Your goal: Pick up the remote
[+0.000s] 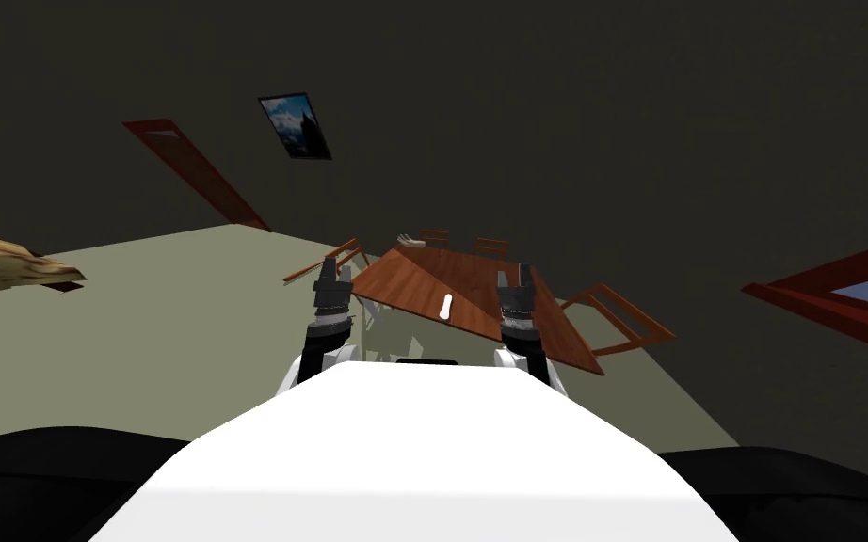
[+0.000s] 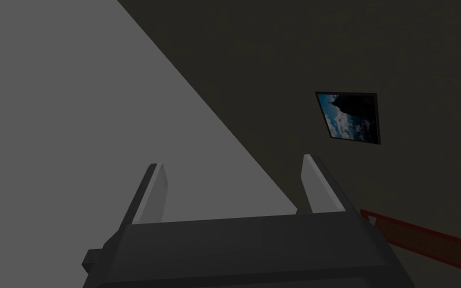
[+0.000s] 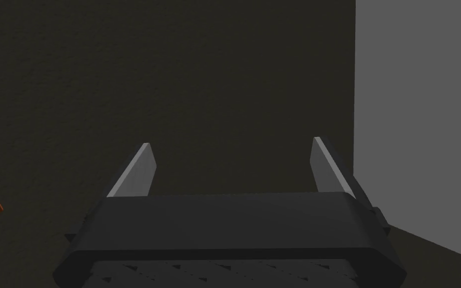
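the remote (image 1: 445,306), a small pale bar, lies flat on the brown table (image 1: 413,278) close to its near edge, about midway along it, with bare tabletop on every side, so i judge it can be taken from above without brushing anything. a small pale object (image 1: 410,242) sits at the far corner, well apart. chairs (image 1: 625,320) stand along the far edge and both sides; the near edge, facing me, seems the open side for an approach. the left gripper (image 2: 232,167) is raised off the table's left corner, fingers spread and empty; the right gripper (image 3: 232,145) is raised over the right end of the near edge, likewise spread with nothing between its blades. neither is down at the remote yet.
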`<state>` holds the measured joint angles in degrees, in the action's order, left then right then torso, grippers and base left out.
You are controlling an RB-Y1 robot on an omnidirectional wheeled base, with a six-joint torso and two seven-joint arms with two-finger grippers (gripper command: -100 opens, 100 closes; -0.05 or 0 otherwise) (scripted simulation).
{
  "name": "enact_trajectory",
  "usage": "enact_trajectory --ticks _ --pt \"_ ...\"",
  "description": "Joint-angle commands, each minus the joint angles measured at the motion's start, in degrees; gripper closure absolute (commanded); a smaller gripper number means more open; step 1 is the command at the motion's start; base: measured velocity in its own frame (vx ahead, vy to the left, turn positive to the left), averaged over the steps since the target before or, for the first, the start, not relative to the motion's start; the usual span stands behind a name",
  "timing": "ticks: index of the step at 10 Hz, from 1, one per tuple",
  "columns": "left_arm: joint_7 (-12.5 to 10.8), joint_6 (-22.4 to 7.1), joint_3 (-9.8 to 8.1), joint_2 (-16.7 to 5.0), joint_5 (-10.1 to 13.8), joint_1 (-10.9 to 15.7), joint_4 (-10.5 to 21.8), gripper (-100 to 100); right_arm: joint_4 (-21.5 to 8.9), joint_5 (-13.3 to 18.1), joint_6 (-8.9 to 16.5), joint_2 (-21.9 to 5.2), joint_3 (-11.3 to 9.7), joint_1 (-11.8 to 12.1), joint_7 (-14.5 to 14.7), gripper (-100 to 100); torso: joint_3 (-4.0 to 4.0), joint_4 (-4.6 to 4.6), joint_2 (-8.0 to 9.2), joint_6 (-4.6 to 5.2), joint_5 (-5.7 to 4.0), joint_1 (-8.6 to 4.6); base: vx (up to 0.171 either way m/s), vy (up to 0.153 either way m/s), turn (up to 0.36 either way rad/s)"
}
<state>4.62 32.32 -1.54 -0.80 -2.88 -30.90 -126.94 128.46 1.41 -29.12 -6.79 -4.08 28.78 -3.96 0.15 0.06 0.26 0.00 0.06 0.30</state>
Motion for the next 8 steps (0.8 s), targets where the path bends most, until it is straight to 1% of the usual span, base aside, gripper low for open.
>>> enact_trajectory --ticks 1,3,5,8 --pt "0.0 0.0 0.0 0.0 0.0 0.0 0.0 0 -0.1 -1.7 1.0 -2.1 -0.2 1.1 -0.1 -100 0.0 0.0 0.0 0.0 0.0 0.0 -0.053 0.111 -0.025" --pt "0.0 0.0 0.0 0.0 0.0 0.0 0.0 0 -0.6 -4.5 2.2 -4.8 -0.4 3.4 -0.1 -100 -0.05 -0.02 -0.09 -0.01 0.03 0.13 -0.027 0.117 -0.018" --pt "0.0 0.0 0.0 0.0 0.0 0.0 0.0 0 -1.4 -7.9 3.7 -7.5 -0.7 6.0 -0.1 -100 -0.09 -0.03 -0.15 -0.01 0.04 0.14 -0.012 0.119 0.018" --pt "0.0 0.0 0.0 0.0 0.0 0.0 0.0 0 -3.4 -13.5 6.4 -11.9 -1.5 10.6 0.3 -100 -0.2 -0.07 -0.36 -0.02 0.05 0.2 0.031 0.133 0.078"
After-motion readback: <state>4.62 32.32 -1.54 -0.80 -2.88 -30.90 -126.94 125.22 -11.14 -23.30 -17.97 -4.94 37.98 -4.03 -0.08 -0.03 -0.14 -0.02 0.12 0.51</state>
